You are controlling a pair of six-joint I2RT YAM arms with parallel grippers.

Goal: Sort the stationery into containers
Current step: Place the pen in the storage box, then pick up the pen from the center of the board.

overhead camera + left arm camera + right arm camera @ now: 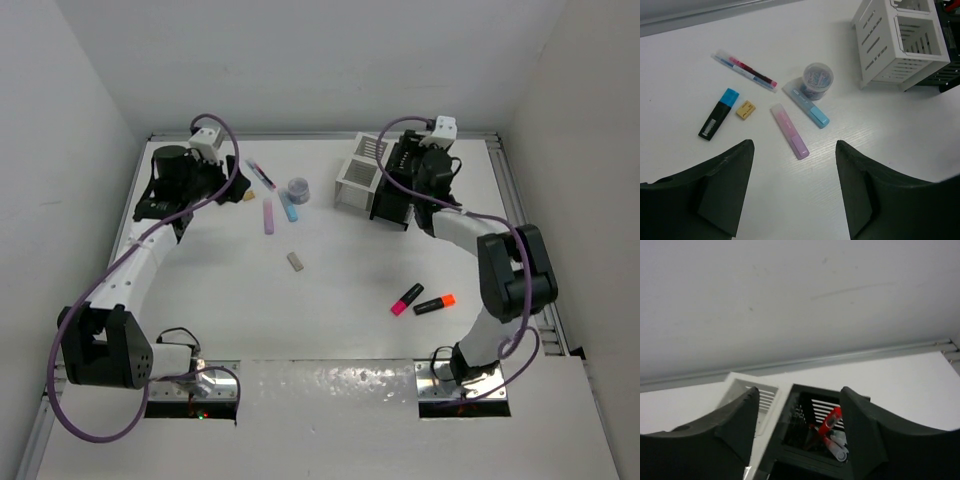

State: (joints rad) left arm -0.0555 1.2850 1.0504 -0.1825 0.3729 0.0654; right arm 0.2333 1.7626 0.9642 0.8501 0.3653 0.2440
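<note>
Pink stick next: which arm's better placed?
Left. The left gripper hangs open right by the pink stick; the right gripper is away over the black bin.

The white bin (pixel 875 55) and black bin (pixel 815 391) are slatted, the pen (pixel 829 422) red, the pink stick (pixel 789 131) and blue stick (pixel 810 110) pastel, the eraser (pixel 745 109) beige, the highlighter (pixel 719 114) black with a blue end, the table (pixel 890 150) white.
</note>
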